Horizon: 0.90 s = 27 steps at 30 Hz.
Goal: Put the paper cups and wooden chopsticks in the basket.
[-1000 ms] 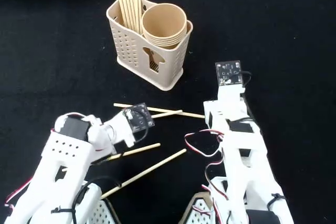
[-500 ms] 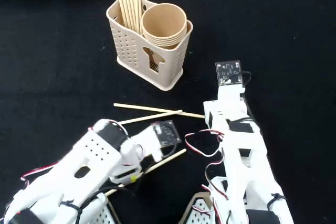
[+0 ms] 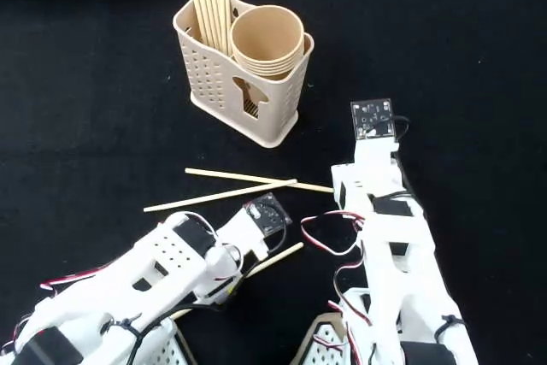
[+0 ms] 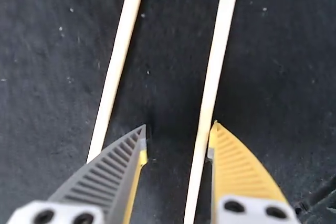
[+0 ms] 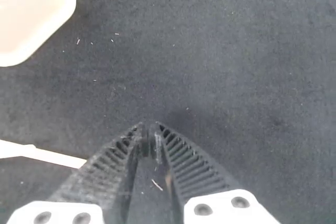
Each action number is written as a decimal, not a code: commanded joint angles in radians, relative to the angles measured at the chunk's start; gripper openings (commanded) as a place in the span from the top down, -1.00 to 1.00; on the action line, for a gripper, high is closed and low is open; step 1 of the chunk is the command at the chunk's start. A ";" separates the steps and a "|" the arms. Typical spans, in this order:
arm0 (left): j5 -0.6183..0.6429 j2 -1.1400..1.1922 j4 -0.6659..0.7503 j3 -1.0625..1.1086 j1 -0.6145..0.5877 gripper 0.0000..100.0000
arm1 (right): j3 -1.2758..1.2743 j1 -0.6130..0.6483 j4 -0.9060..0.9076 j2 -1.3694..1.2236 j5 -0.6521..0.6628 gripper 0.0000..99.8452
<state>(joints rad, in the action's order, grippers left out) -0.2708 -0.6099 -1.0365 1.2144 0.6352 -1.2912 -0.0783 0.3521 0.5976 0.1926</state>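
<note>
Wooden chopsticks (image 3: pixel 222 195) lie loose midway across the table (image 3: pixel 94 126), nearer its front edge than the basket (image 3: pixel 214 83), and the left gripper (image 4: pixel 176 135), jaws apart astride one stick (image 4: pixel 210 93) with a second stick (image 4: pixel 118 72) just outside, could knock that one askew or clamp off-centre; the right gripper (image 5: pixel 149 137) sits closed, empty.

End of chopstick (image 3: pixel 280 254) beneath left arm (image 3: pixel 162 267)

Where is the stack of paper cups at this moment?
In the high view, the paper cups stand nested in the right-hand half of the basket, beside the upright chopsticks, at the far side of the table.
</note>
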 commanded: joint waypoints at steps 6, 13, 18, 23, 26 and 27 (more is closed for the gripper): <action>-0.110 -0.003 0.003 0.016 -0.012 0.82 | 0.001 -0.012 -0.021 0.004 0.000 0.92; -0.137 -0.008 -0.048 -0.005 -0.010 0.94 | 0.001 -0.012 -0.021 0.004 0.000 0.92; -0.138 -0.008 -0.160 -0.104 -0.010 0.94 | 0.001 -0.012 -0.023 0.001 0.000 0.92; -0.152 -0.008 -0.245 -0.194 -0.018 0.94 | 0.001 -0.012 -0.023 0.001 0.000 0.92; -0.252 -0.008 -0.250 -0.213 -0.073 0.94 | 0.001 -0.012 -0.023 0.001 0.000 0.92; -0.281 -0.008 -0.252 -0.223 -0.101 0.94 | 0.001 -0.012 -0.023 0.001 0.000 0.92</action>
<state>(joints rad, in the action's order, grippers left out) -0.4764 -0.6099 -1.2743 1.0518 0.5969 -1.2912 -0.0783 0.3521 0.5961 0.1926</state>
